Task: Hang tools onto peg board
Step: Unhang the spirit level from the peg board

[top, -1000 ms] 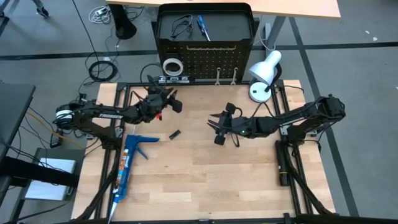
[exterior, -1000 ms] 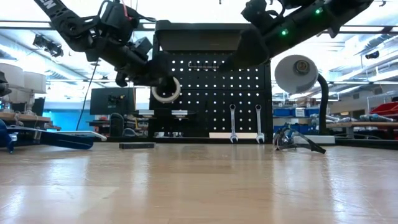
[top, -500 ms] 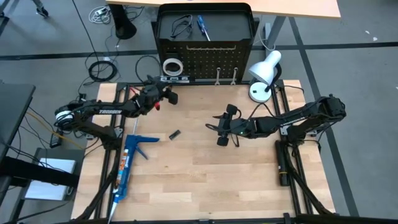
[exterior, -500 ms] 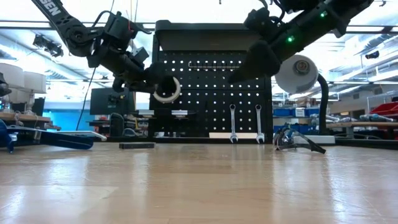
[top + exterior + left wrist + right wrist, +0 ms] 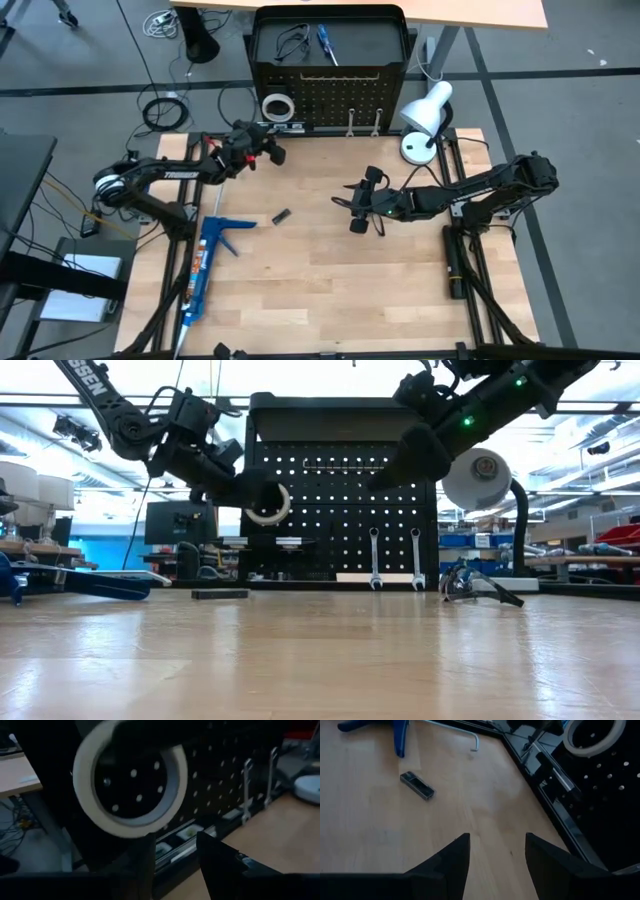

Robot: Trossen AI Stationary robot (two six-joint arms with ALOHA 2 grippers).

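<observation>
Overhead and level views of a wooden desk (image 5: 330, 280) with an upright black peg board (image 5: 330, 100) at its far edge.

Tools relative to the peg board: a white tape ring (image 5: 276, 105) hangs on its face near the left edge, seen also level with the desk (image 5: 266, 504) and close up from the left wrist (image 5: 131, 777). Two silver wrenches (image 5: 374, 560) hang side by side low on its face, right of centre. A black wire loop (image 5: 291, 40) and a blue-handled screwdriver (image 5: 325, 42) lie on the tray at its top. A small black strip (image 5: 281, 216) lies flat on the desk, well in front of the peg board and apart from both arms; it shows also from the right wrist (image 5: 417, 785).

Left end effector (image 5: 268, 150): held above the desk just in front of the tape ring, fingers (image 5: 220, 860) apart, nothing between them.

Right end effector (image 5: 352, 205): raised over the middle of the desk, well in front of the peg board, fingers (image 5: 547, 857) apart and empty.

Other items: a white desk lamp (image 5: 425, 120) stands just right of the peg board; a blue caulking gun (image 5: 207, 255) lies well in front of its left side.
</observation>
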